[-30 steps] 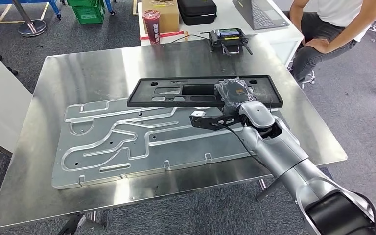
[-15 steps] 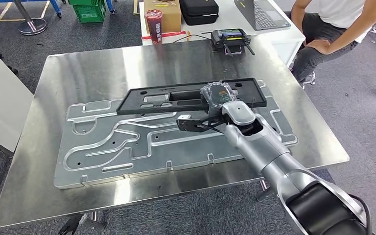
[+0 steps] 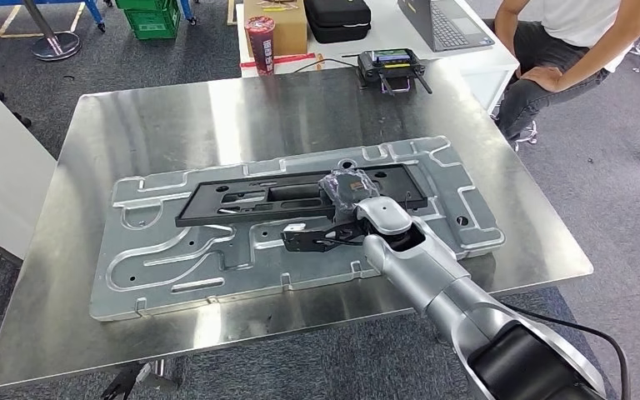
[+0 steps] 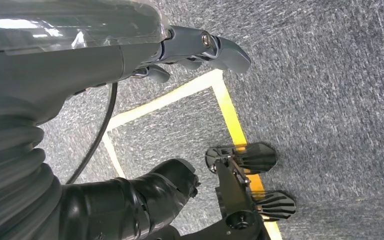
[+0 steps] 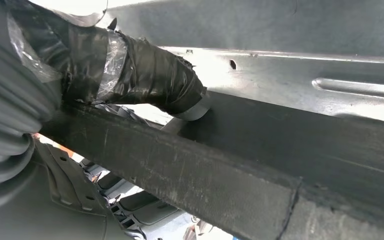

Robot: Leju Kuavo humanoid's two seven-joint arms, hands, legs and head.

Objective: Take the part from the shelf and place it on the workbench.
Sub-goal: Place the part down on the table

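On the steel workbench [image 3: 67, 333], the long black plastic part [image 3: 242, 196] is gripped at its three-o'clock end by the right hand [image 3: 346, 190], kept level for setting down; the left hand [image 4: 200, 47] hangs, fingers open.

left hand [image 4: 130, 55] hanging over grey carpet floor [image 4: 325, 90], fingers [image 4: 220, 47] open holding nothing, yellow tape line [image 4: 232, 120] below

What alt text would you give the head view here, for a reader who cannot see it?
The robot's right hand grips a long black plastic part over a grooved aluminium plate lying on a steel workbench. Beyond the bench, a white table holds a red can and a handheld controller; a seated person is at the upper right.
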